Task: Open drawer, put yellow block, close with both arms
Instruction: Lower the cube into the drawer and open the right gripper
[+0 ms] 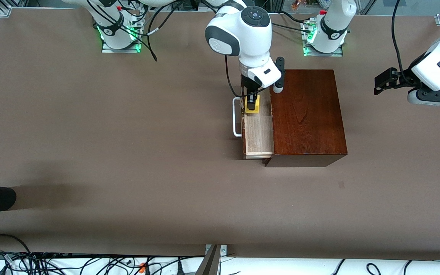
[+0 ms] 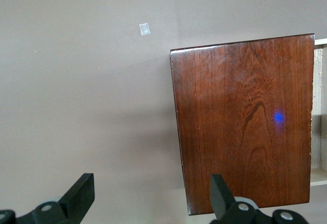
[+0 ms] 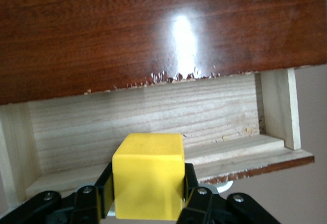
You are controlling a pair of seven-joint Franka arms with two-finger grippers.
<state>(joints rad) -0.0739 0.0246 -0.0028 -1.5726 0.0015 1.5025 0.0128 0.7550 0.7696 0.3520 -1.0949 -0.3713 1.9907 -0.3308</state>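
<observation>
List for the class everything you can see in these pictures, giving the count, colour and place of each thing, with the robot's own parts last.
wooden box: one, dark reddish-brown, on the table near the arms' bases.
drawer: one, pale wood inside, white handle, pulled open toward the right arm's end.
yellow block: one, bright yellow, held over the open drawer.
table: one, brown.
cables: several, black and white, along the table edge nearest the front camera.
right gripper: one, black, shut on the yellow block.
left gripper: one, black, open, waiting above the table at the box's edge.
</observation>
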